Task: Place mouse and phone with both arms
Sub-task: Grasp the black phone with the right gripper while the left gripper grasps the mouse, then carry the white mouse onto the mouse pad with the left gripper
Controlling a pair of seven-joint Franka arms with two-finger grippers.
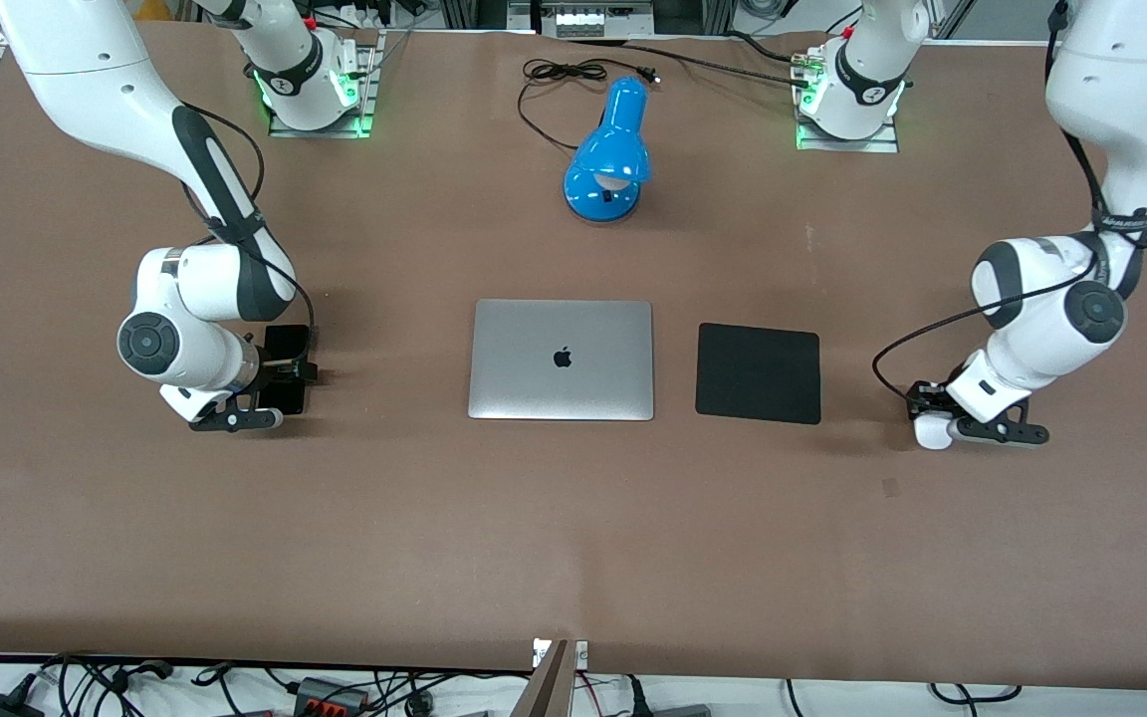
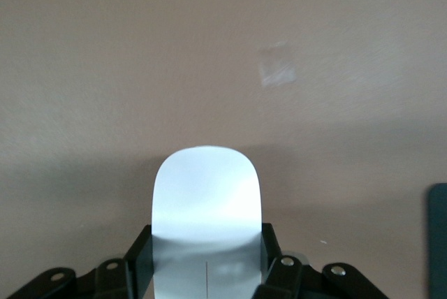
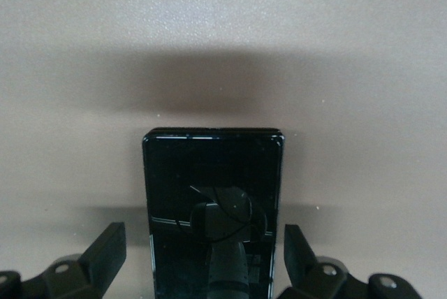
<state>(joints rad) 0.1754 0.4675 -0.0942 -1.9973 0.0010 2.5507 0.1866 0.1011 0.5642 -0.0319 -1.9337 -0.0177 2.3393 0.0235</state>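
Note:
The white oval mouse is held just over the brown table at the left arm's end, beside the black pad. My left gripper is low over the table, and in the left wrist view the mouse sits between the fingers, which press its sides, so the left gripper is shut on it. The black glossy phone lies flat at the right arm's end. My right gripper is open astride it. In the right wrist view the phone lies between the fingers with a gap on each side of the right gripper.
A closed silver laptop lies mid-table, with a black square pad beside it toward the left arm's end. A blue desk lamp with a black cable stands farther from the front camera, between the arm bases.

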